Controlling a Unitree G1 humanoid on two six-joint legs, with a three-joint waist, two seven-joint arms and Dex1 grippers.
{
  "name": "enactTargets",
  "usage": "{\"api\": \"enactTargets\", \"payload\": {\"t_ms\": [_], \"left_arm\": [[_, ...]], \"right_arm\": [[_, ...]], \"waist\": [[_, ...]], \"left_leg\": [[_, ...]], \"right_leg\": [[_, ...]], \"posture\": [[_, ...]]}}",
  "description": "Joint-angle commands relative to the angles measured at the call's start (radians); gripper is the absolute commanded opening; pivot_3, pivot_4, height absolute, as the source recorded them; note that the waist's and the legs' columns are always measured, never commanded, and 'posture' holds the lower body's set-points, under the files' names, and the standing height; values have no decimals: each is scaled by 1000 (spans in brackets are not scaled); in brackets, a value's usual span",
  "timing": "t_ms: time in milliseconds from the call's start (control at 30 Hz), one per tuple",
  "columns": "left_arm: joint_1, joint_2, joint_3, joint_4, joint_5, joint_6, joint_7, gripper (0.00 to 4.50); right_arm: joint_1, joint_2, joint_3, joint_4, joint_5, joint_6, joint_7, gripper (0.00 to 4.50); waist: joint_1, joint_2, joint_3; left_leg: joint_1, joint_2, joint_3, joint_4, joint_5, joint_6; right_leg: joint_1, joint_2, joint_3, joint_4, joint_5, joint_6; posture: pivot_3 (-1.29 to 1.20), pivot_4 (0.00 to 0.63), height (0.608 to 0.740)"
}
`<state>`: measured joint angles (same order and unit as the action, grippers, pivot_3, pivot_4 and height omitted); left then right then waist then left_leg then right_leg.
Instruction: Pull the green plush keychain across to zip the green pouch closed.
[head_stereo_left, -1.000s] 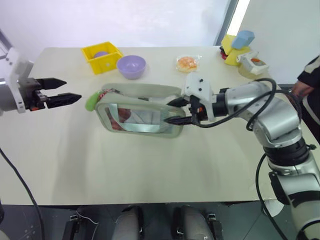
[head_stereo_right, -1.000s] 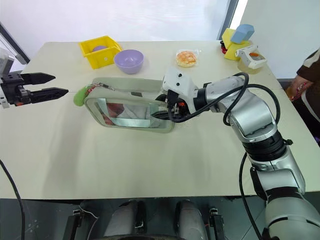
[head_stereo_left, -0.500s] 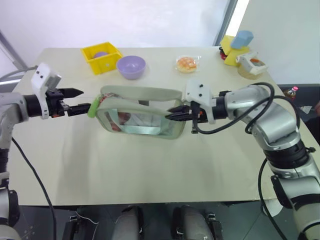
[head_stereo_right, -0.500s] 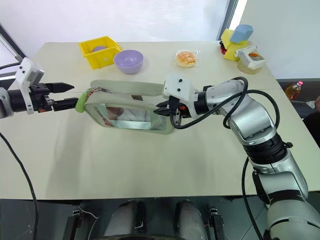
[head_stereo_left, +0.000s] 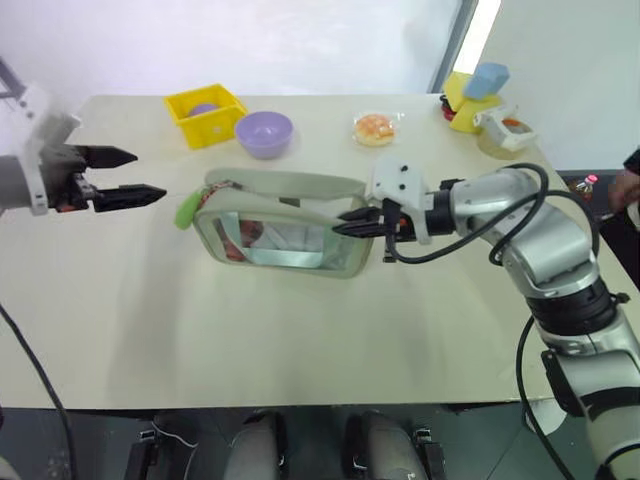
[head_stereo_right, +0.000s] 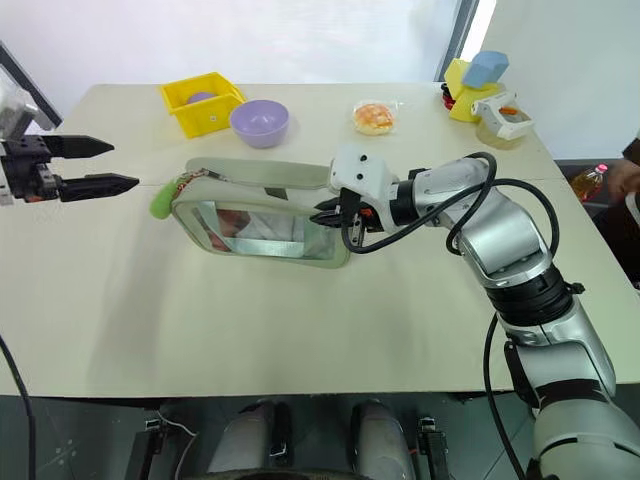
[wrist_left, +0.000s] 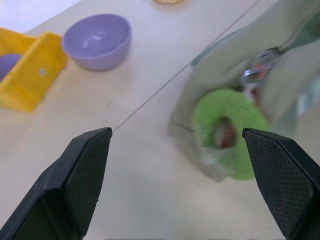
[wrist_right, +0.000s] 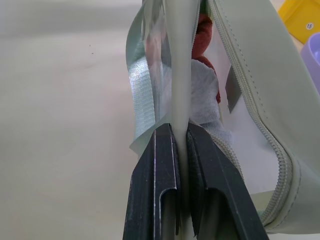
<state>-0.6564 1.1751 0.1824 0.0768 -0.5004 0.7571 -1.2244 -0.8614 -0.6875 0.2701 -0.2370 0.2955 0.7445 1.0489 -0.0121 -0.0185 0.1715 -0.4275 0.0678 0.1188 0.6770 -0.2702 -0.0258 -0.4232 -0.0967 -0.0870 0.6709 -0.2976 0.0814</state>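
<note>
Now that the right hand (head_stereo_right: 322, 212) has clamped the green pouch (head_stereo_right: 262, 222), the open left hand (head_stereo_left: 150, 178) has backed off the green plush keychain (head_stereo_left: 186, 209), leaving zipping unstarted.

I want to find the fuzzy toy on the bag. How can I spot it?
Look at the middle of the beige table for the pale green soft pouch with a clear plastic window. At its end toward the robot's left hangs the bright lime-green fuzzy ring-shaped keychain. Nothing else nearby is doughnut-shaped.

Sage-green pouch (head_stereo_left: 285, 225) upright on table, clear window front, lime plush keychain (head_stereo_left: 186, 209) at its left end
</note>
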Motion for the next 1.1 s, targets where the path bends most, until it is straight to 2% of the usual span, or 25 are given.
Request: {"api": "enactTargets", "payload": {"t_ms": [33, 133, 233, 267, 333, 500, 567, 600, 767, 867, 1100], "left_arm": [[62, 12, 36, -118, -49, 41, -9, 4500], [133, 1, 7, -145, 0, -29, 8, 4500], [129, -30, -14, -121, 28, -73, 42, 4500], [109, -51, -21, -101, 34, -71, 62, 4238], [89, -76, -35, -72, 46, -82, 71, 3693], [49, -116, -39, -33, 39, -78, 77, 1362], [42, -110, -37, -18, 43, -88, 64, 292], [31, -101, -34, -7, 44, -87, 55, 31], [-61, -65, -16, 32, 13, -65, -2, 31], [-110, -78, -29, 31, 3, -66, -12, 31], [-164, -242, -154, -71, 79, -153, 74, 31]], "right_arm": [[-9, -6, 2, 8, -12, -11, 5, 35], [-11, -5, 4, 11, -13, -12, 4, 35], [-12, -4, 2, 14, -14, -9, 2, 35], [-11, -5, 1, 14, -14, -8, 2, 10], [-7, -7, -2, 11, -14, -5, 1, 0], [-6, -2, -5, 3, -9, 4, -7, 0], [-5, 0, -3, 1, -10, 6, -10, 0], [-5, 1, -4, 1, -10, 5, -12, 0], [-3, 3, -1, 9, -17, -10, -17, 0], [-6, 8, 4, 18, -21, -20, -17, 0], [-19, 43, 20, 36, -40, -41, -23, 0]], "waist": [[0, 0, 0], [0, 0, 0], [3, 0, 0], [4, 0, 0], [3, 0, 0], [1, 0, 0], [2, 0, 0], [2, 0, 0], [2, -1, 0], [2, -1, 0], [0, -1, -1]], "left_leg": [[0, 0, 0, 0, 0, 0], [0, 0, -1, 0, 0, 0], [0, 0, 0, 0, 0, 0], [0, 0, 0, 1, 0, 0], [0, 0, -1, 1, 0, 0], [0, 0, 0, 1, 0, 0], [0, 0, 0, 1, 0, 0], [0, 0, 0, 1, 0, 0], [0, 0, -1, 1, 0, 0], [0, 0, -1, 1, 0, 0], [0, 0, -1, 2, 0, 0]], "right_leg": [[0, 0, 0, 0, 0, 0], [0, 0, 0, 0, 0, 0], [0, 0, 0, 0, 0, 0], [0, 0, 0, 0, 0, 0], [1, 0, 0, 0, 0, 0], [0, 0, 0, 0, 0, 0], [1, 0, 0, 0, 0, 0], [1, 0, 0, 0, 0, 0], [1, 0, -1, 0, 0, 0], [1, 0, -1, 0, 0, 0], [2, 0, -1, 1, 0, 0]], "posture": [[0, 150, 739], [0, 150, 739], [0, 150, 739], [0, 150, 739], [0, 150, 739], [0, 150, 739], [0, 150, 739], [0, 150, 739], [0, 150, 739], [0, 150, 739], [0, 150, 739]]}}
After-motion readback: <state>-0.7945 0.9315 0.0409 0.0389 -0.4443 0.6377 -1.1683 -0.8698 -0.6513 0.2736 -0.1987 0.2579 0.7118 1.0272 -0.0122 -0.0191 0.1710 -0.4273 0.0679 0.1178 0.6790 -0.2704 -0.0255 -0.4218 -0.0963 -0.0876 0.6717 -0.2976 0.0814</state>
